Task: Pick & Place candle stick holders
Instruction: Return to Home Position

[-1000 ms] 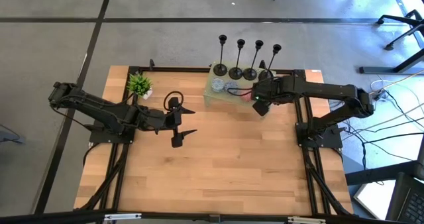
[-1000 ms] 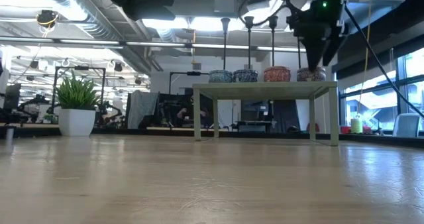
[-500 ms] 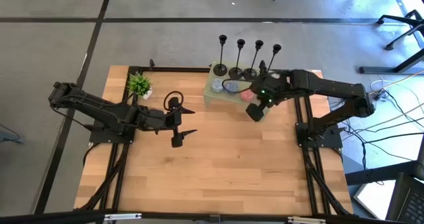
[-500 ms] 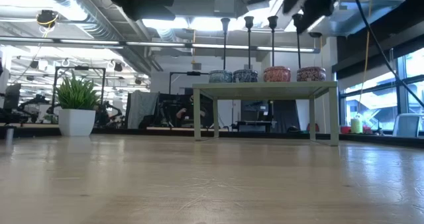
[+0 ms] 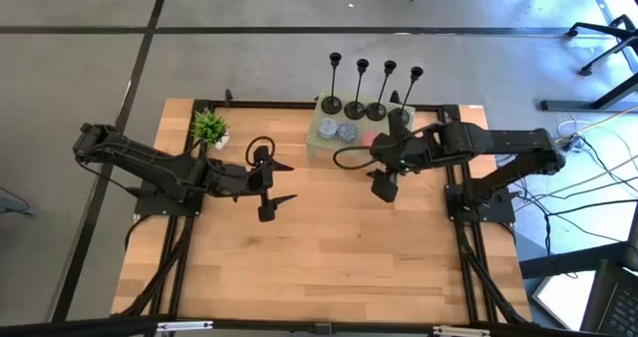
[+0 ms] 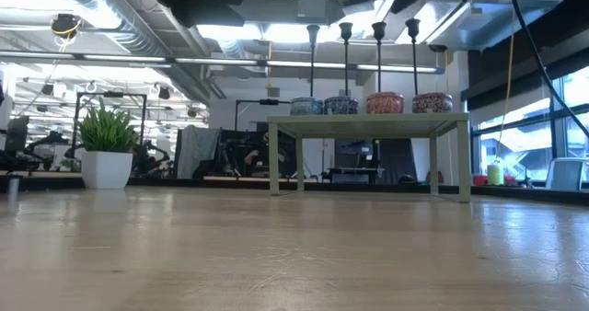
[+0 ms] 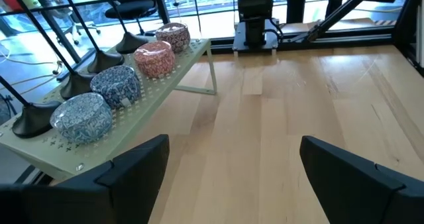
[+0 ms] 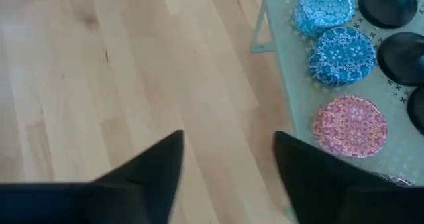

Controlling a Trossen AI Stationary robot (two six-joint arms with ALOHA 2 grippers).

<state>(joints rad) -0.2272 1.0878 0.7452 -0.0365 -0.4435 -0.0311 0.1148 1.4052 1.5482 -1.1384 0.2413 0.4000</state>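
**Return to home: get the right arm clear without clipping the holders**

The four candle holders [image 5: 355,108] stand in a row along the back edge of the shelf [image 6: 368,120]. A patterned candle [image 6: 340,104] sits just in front of each one.

The right gripper [image 5: 384,187] hangs over the table just off the shelf's front edge, fingers spread wide and empty. Its forearm crosses above the shelf's right end, near the last holder.

The left gripper [image 5: 283,183] waits well off the shelf's front-left, also wide open and empty.

Judgement:
- Nothing is left to carry, so this is only a retreat.
- Draw the right arm back from the shelf toward its base, keeping the forearm high.
- The holders are slim and look tippy, so one brush could topple the row.
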